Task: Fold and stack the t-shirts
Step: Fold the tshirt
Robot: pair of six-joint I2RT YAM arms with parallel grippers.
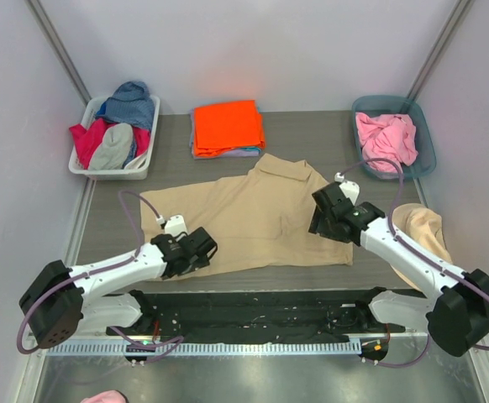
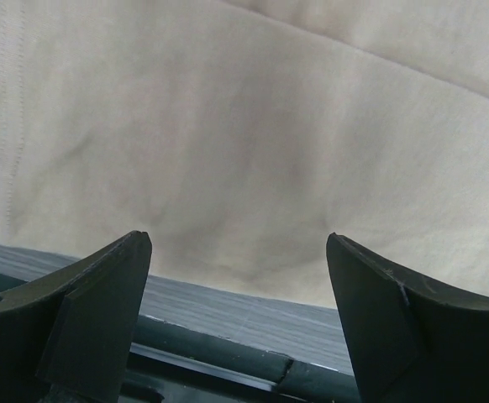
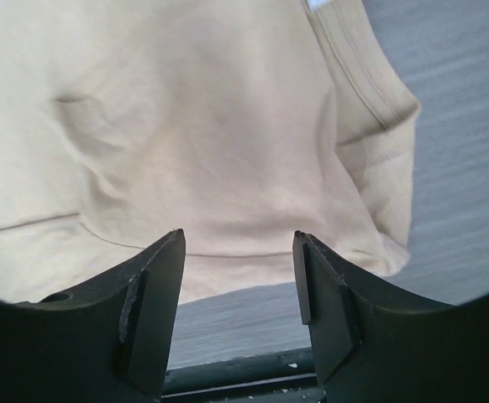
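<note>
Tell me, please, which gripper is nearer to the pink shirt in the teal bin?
Right. The right gripper hovers over the right part of the tan shirt, well short of the pink shirt; the left gripper is at the same tan shirt's near left edge.

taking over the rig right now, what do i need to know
Left gripper open, empty, at the near edge of the tan collared shirt.
Right gripper open, empty, over its right side.
Tan shirt lies spread out mid-table.
Done: folded orange t-shirt tops the back stack.
Left: fold and stack the tan shirt, then the pink shirt in the teal bin.
</note>
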